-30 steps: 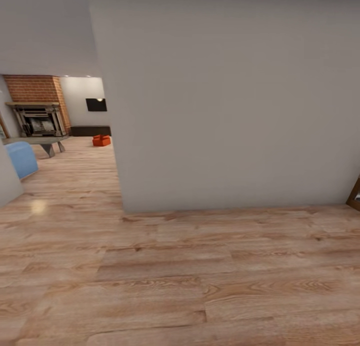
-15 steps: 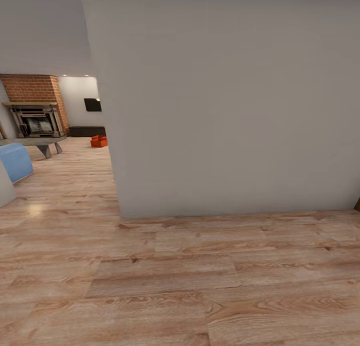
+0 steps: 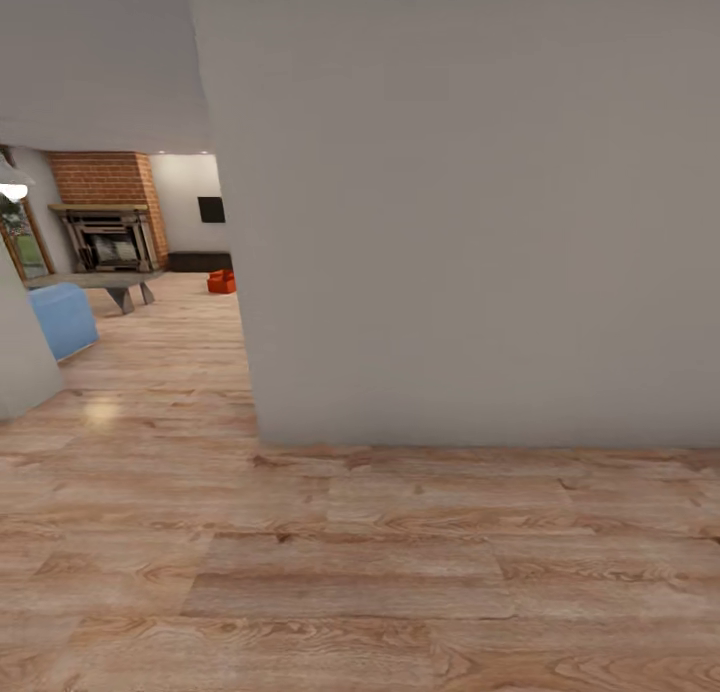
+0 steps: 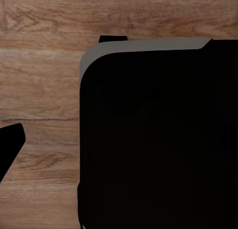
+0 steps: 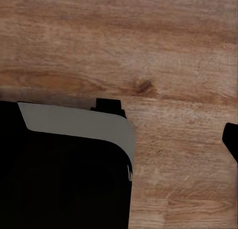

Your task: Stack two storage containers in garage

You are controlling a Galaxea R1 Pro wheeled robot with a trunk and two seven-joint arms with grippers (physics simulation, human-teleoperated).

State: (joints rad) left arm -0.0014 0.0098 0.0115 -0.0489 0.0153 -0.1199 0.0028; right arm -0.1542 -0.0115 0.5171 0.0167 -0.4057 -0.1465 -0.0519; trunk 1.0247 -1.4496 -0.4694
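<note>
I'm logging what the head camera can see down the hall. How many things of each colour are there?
Orange-red storage container: 1
Blue seat: 1
Red-brick fireplace: 1
Black TV screen: 1
Grey low table: 1
Total: 5

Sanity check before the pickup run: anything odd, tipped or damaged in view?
Nothing stands out. An orange-red storage bin sits on the light wood-plank floor far off by the dark low cabinet, just beside the pale grey wall's edge; too small to judge its tilt.

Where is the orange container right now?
Head view: the orange container sits far off at left on the wood floor, past the wall corner, below the black TV.
</note>
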